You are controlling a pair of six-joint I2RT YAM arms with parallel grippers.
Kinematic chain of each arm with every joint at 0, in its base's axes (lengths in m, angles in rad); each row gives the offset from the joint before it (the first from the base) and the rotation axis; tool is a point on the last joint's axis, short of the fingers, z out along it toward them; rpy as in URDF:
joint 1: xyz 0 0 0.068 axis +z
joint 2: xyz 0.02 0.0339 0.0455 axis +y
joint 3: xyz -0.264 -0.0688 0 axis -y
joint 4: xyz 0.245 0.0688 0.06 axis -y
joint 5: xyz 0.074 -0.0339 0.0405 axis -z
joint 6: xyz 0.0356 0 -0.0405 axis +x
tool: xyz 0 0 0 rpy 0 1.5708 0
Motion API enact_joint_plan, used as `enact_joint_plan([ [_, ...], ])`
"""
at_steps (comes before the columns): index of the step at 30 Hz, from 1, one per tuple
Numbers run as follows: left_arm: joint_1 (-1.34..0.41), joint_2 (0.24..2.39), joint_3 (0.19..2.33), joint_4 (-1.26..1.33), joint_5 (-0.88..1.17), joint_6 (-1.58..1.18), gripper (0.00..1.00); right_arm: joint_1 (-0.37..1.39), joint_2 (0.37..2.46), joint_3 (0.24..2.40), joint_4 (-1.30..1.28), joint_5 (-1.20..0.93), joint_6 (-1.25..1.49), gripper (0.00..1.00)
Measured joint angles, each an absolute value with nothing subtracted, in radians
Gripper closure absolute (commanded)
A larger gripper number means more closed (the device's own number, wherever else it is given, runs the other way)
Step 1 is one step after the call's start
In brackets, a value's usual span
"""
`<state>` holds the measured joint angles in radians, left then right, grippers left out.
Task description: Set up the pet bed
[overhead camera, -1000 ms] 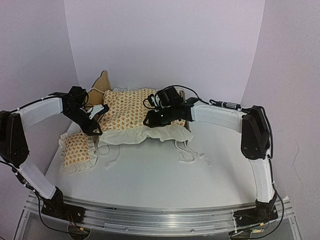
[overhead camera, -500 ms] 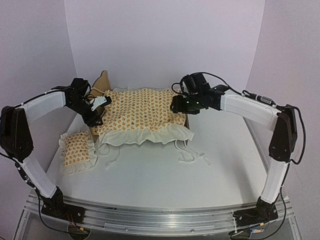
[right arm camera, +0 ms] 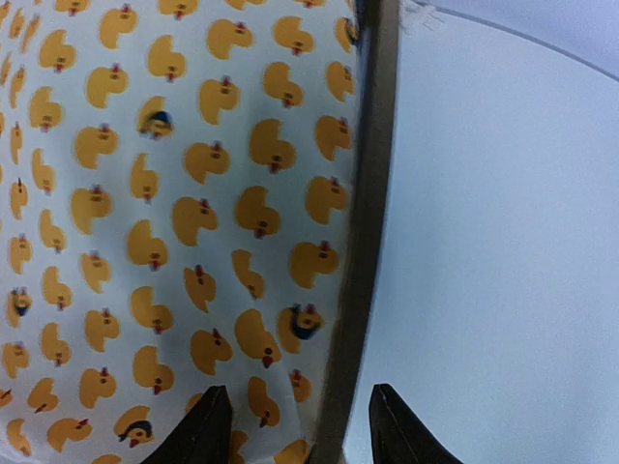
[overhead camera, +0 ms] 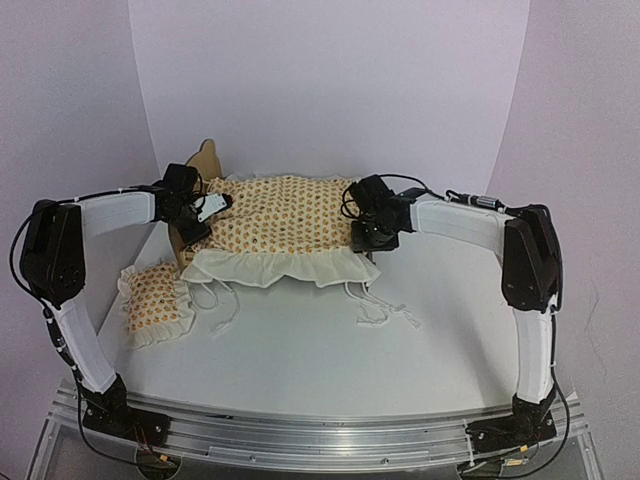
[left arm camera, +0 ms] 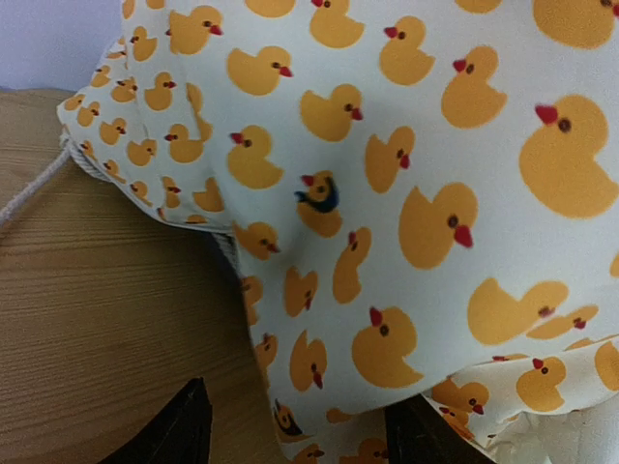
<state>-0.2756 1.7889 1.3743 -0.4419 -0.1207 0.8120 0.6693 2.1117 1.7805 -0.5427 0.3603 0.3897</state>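
Bedding of cream cloth printed with orange ducks and edged in a ruffle (overhead camera: 285,215) lay spread over the small light-wood rectangular bed frame (right arm camera: 363,290). It covered the frame from the scalloped headboard (overhead camera: 207,158) at the left to the foot at the right, and its ruffle hung over the near side. The bed stood toward the back of the white table (overhead camera: 300,360), between the two arms.

The left gripper (left arm camera: 300,430) hovered at the head end. Its jaws stood apart, with a corner of the bedding and bare wood in the gap, and they clamped nothing. The right gripper (right arm camera: 300,430) hung over the foot end. Its jaws were likewise apart, straddling the frame's edge where the cloth met it, and it held nothing that could be seen.

Judging by the layout, the task looked well past halfway, with the cover on and lying fairly flat. The matching small ruffled duck-print pillow (overhead camera: 155,298) lay on the table just beside the head end, not yet on the bed. Thin white tie strings (overhead camera: 385,312) trailed loose on the table in front of the bed. What probably remained was to lift the pillow onto the bedding by the headboard, and perhaps to square the cover's corners. Whether the strings needed fastening could not be told.
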Motion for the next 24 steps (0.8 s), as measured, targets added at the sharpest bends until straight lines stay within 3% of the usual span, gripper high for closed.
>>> enact_joint_plan([
  [6,-0.275,1.789,1.313,-0.294,-0.24,0.917,0.4,0.668,2.115,1.787,-0.64,0.466,0.401,0.49],
  [12,-0.272,1.787,1.304,-0.299,-0.252,0.937,0.29,0.667,2.101,1.805,-0.684,0.387,0.33,0.44],
  [18,-0.261,1.761,1.401,-0.484,-0.121,0.901,0.11,0.623,2.101,1.952,-0.707,0.245,0.286,0.4],
  [24,-0.245,1.696,1.597,-0.747,0.103,0.872,0.03,0.553,2.16,2.181,-0.689,0.209,0.299,0.4],
])
